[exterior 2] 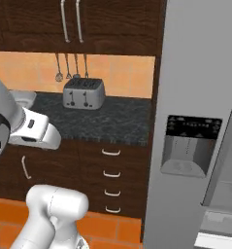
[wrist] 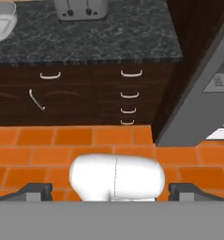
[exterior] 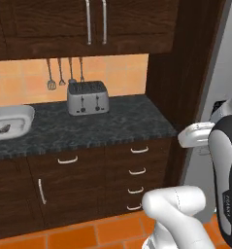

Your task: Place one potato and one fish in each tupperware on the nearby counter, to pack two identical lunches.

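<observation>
One tupperware, the shallow rounded dish, sits at the left end of the desk with a small dark item inside that is too blurred to name; its corner also shows in the hand view. The pincer hangs over the orange tiled floor, its tips spread wide apart and holding nothing. A potato should be firm, rounded and fairly heavy, so I would grip it across the middle; a fish is likely soft and slippery (best taken at the thickest part of the body). The silver toaster stands mid-desk beside the dish, utensils hang behind it, and the tall grey fridge bounds the right.
</observation>
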